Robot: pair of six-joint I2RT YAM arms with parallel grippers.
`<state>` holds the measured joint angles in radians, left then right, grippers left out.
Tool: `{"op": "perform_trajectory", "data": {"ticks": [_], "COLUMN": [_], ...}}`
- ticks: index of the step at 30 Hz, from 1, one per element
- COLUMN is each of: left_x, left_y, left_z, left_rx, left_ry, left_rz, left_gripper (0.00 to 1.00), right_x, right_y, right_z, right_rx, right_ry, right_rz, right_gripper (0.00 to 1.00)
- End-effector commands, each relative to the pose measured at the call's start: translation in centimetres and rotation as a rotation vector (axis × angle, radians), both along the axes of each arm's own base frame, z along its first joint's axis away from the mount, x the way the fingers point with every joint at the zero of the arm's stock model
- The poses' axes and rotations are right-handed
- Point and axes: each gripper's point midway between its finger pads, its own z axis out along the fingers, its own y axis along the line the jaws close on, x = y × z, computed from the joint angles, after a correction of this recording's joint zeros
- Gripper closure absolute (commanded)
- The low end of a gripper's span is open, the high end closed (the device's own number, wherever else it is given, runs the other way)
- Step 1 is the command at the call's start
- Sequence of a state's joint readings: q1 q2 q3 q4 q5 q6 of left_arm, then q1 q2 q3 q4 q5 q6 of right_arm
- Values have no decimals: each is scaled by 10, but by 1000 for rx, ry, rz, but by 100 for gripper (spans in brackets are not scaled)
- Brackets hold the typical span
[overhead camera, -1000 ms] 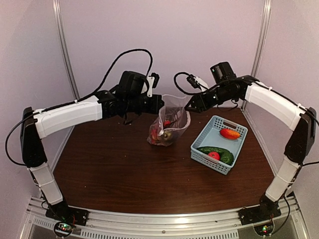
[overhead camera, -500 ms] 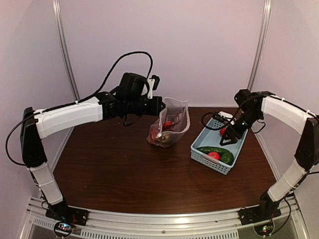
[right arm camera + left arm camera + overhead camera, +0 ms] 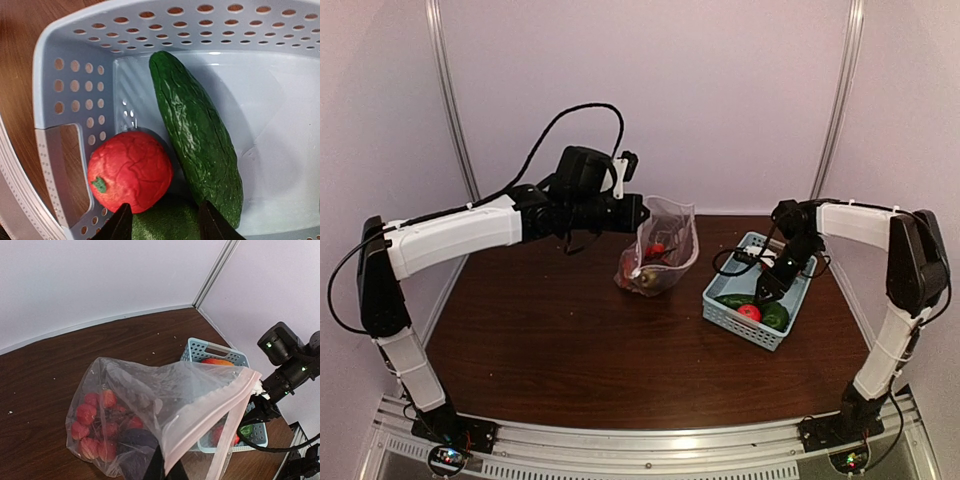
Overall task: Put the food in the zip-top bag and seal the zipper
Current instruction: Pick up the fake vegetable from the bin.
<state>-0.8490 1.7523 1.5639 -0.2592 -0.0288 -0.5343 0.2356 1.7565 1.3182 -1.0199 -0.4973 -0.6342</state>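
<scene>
The clear zip-top bag (image 3: 665,245) stands at the table's back centre, mouth up. My left gripper (image 3: 642,212) is shut on its rim; in the left wrist view the fingertips (image 3: 162,471) pinch the bag (image 3: 150,390) just below the whitish-pink zipper (image 3: 220,407). Red fruits (image 3: 92,425) and the purple eggplant (image 3: 135,440) lie inside. My right gripper (image 3: 765,290) is open, low inside the blue basket (image 3: 720,308). In the right wrist view it (image 3: 165,227) straddles the green lump (image 3: 165,220), with the red tomato (image 3: 130,170) to its left and the cucumber (image 3: 197,135) to its right. The orange-red piece (image 3: 217,361) lies at the basket's far end.
The basket's perforated wall (image 3: 75,85) and handle slot stand close left of my right fingers. The back wall and two corner posts stand close behind the bag and basket. Brown table (image 3: 570,350) spreads in front.
My right arm has swung from the bag's mouth to the basket and dropped into its near end. My left gripper has kept hold of the bag.
</scene>
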Motion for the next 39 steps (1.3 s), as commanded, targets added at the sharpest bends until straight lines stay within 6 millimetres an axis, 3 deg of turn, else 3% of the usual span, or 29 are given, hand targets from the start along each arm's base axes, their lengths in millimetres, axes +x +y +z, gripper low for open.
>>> {"op": "perform_trajectory", "data": {"ticks": [1,9,15,19,21,25,29,33,37,39], "left_x": [-2,-1,0,0,-1,-2,-3,-4,-2,-1], "left_y": [6,10,10,9,9,7,1,-9,-17,-20], "left_z": [16,12,11,12,12,10,6,5,8,13], "left_rx": [-30,-24,-36,-41,-41,-45,-77,-129,-165,-188], "left_ry": [-23,-16,-12,-10,-8,-4,16,44,62,69], "left_rz": [9,15,14,10,7,1,-21,-41,-49,-50], "left_gripper": [100,100,100,100,100,100,100,100,100,100], "right_x": [27,35,38,43,46,47,35,12,-7,-17], "right_y": [-6,-14,-15,-17,-22,-33,-22,15,65,91], "right_z": [-17,-48,-57,-48,-34,16,67,125,184,203], "right_rx": [-72,-146,-157,-154,-155,-147,-39,220,453,517], "right_ry": [-48,-27,-20,-38,-72,-206,-323,-386,-492,-522], "right_rz": [2,45,39,7,-18,-56,-70,-12,89,144], "right_gripper": [54,48,48,63,68,74,78,83,83,83]}}
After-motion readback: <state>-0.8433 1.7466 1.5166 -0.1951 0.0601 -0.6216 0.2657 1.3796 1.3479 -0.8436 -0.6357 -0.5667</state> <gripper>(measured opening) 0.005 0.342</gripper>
